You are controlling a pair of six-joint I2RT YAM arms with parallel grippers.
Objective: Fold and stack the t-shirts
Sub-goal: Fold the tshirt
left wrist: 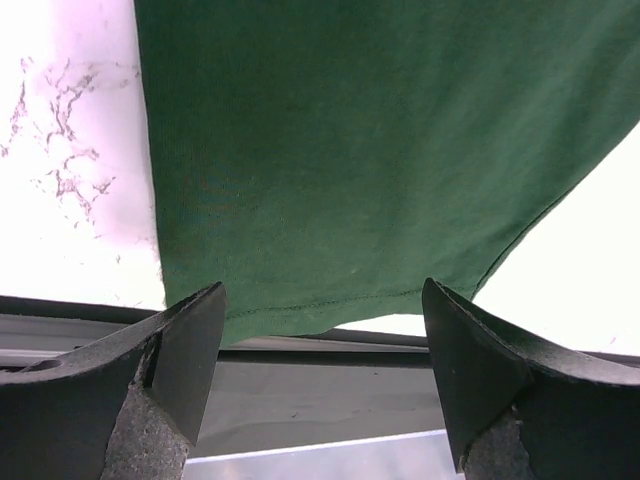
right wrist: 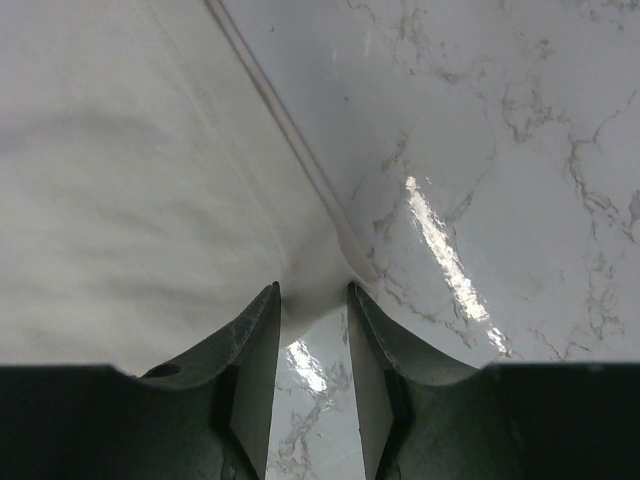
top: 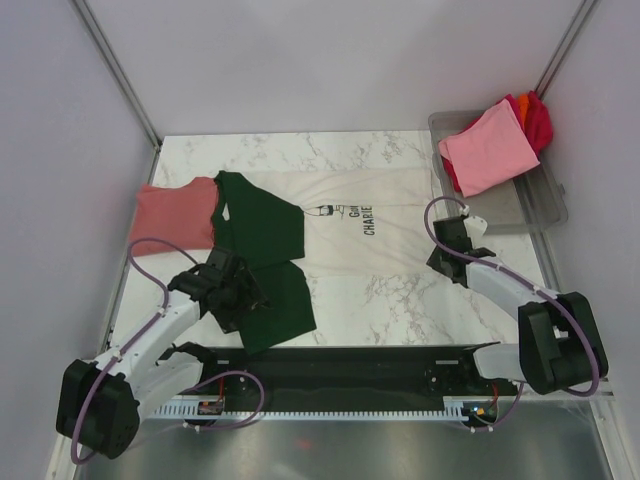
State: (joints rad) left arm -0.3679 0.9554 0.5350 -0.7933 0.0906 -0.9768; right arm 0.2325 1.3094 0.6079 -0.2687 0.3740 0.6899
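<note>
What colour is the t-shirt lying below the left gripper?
Dark green; this soft cloth t-shirt shows best in the left wrist view.

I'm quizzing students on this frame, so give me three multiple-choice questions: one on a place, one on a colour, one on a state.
1. Where does the dark green t-shirt lie? A far right; B left side, overlapping the cream-white t-shirt; C centre, alone.
2. What colour is the top garment in the bin? A blue; B black; C pink.
3. How do the left jaws stand? A wide open above the green hem; B shut on cloth; C out of view.
Answers: B, it drapes over the white shirt's left end; C, pink cloth lies uppermost; A, the left wrist view shows them apart, gripping nothing.
</note>
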